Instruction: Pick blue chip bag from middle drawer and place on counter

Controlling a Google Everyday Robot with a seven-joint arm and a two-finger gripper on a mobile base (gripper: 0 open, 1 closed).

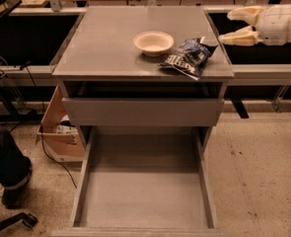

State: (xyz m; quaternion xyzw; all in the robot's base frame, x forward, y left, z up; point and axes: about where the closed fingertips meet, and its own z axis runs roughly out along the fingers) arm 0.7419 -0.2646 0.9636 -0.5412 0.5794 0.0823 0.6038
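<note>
While the blue chip bag (189, 58) is lying on the counter (105, 38), near the front right corner and just beside the white bowl (153, 42), the gripper (225, 27) is hanging off the counter's right side, well above the bag, its two fingers spread wide and holding nothing. The placing is looking done, so the risk is now sitting in what is happening around the bag. One tip of it is reaching close to the front edge, and light, crinkly foil is likely sliding at the slightest touch. A low sideways swing of the arm across that corner would be clipping it and sending it over, probably down into the middle drawer (145, 191), which is standing pulled out below. A nudge the other way would be pushing the bag against the bowl.
</note>
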